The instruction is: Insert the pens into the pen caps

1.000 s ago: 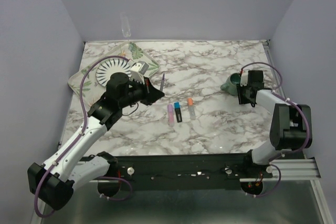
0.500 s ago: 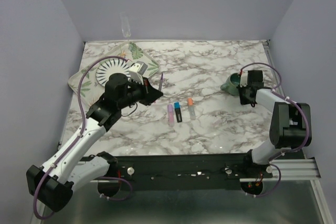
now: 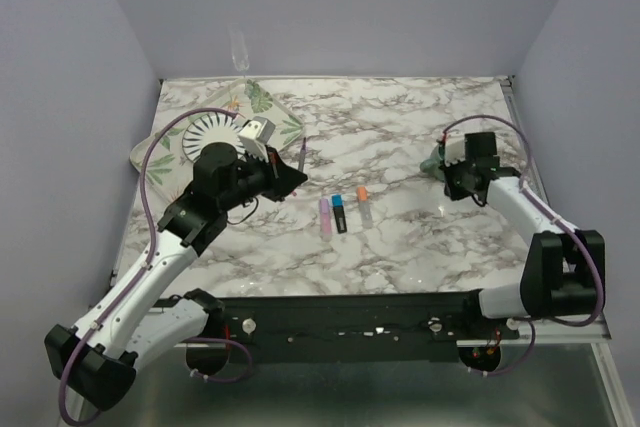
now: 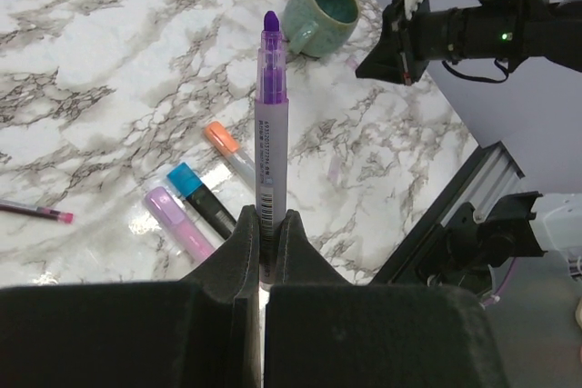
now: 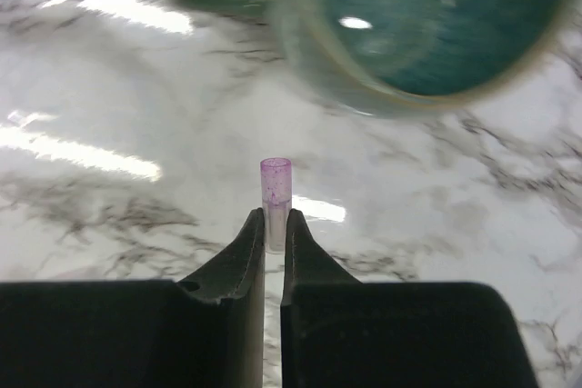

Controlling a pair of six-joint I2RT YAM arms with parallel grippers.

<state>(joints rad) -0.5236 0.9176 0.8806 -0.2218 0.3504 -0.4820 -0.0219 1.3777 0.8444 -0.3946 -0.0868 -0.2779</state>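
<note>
My left gripper (image 4: 270,224) is shut on a purple pen (image 4: 271,124), whose bare purple tip points away from the fingers. In the top view this gripper (image 3: 291,173) hangs left of centre with the pen (image 3: 303,155) sticking out. My right gripper (image 5: 275,220) is shut on a small clear purple pen cap (image 5: 275,190), open end outward, and sits at the right (image 3: 447,163). Three short markers lie side by side mid-table: pink (image 3: 324,215), black with blue end (image 3: 339,212), pale grey with orange end (image 3: 364,204). A thin red pen (image 4: 36,213) lies to the left.
A teal-green mug (image 5: 427,15) stands just beyond the right gripper, seen from above at the right (image 3: 433,161). A white striped plate (image 3: 212,131) rests on a leaf-print mat (image 3: 262,101) at the back left. A clear plastic piece is fixed to the wall behind it.
The right gripper has closed on the purple cap and shifted slightly left, by the mug. The left arm has lifted a little with the purple pen still gripped.
</note>
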